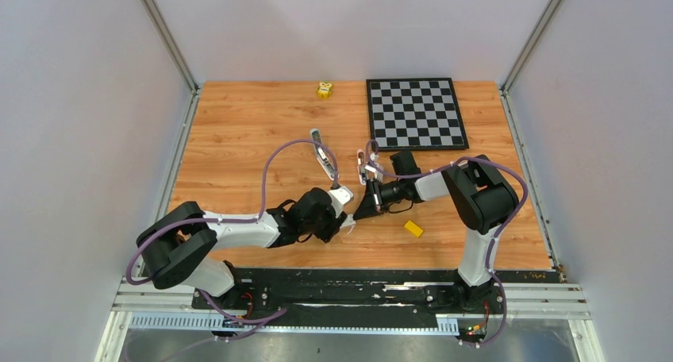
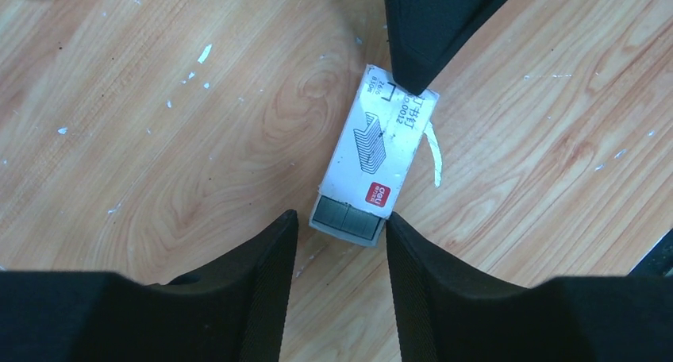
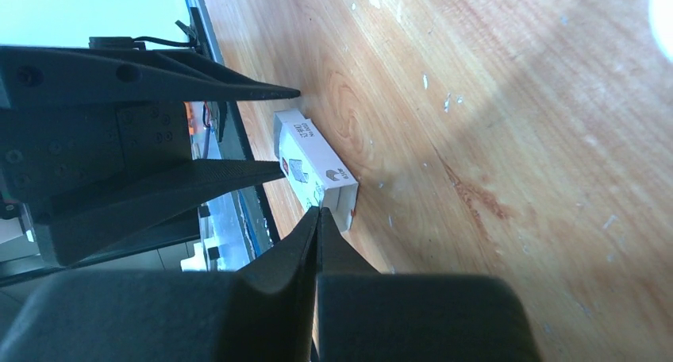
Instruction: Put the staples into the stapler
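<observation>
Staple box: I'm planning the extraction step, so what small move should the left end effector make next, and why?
Probably ease the left end effector forward and close on the staples. Its fingers stand open either side of the open end of the staple box, where the grey staples show, while the shut right end effector sits at its far end.

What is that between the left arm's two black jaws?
The open end of a small white box, grey staples showing inside; the left wrist view shows it.
</observation>
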Robot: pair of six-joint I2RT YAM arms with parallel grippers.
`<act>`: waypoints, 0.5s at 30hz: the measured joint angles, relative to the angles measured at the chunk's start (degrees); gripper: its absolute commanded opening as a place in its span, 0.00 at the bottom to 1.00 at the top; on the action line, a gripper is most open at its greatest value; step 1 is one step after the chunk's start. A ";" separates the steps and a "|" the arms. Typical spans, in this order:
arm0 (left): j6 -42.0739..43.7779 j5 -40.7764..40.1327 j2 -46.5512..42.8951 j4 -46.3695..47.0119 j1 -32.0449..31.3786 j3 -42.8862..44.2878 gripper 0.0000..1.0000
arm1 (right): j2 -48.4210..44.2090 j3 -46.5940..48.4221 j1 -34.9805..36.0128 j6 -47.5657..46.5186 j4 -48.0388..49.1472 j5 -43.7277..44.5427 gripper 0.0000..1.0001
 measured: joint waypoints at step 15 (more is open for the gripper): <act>-0.33 2.14 0.02 0.07 0.02 0.00 0.28 | -0.02 0.61 -1.20 0.02 -1.01 -0.04 0.00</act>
